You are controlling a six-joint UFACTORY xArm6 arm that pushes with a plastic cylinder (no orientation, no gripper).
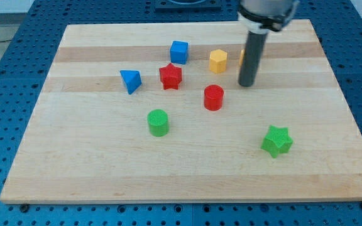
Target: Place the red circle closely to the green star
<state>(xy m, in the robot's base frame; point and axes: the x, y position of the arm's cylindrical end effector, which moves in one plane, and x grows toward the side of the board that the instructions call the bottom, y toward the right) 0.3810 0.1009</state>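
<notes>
The red circle (213, 97), a short cylinder, is found near the middle of the bench (93, 169); the green star (276, 140) lies well apart from it, toward the bench's bottom right corner. My tip (246, 84) is set just up and right of the red circle, not touching it. No claw is fitted, so nothing can be clenched or released. The circle is judged light, rigid and ready to slide on smooth wood; being round, it may slip aside unless pushed squarely on its upper-left flank. No containers are seen.
</notes>
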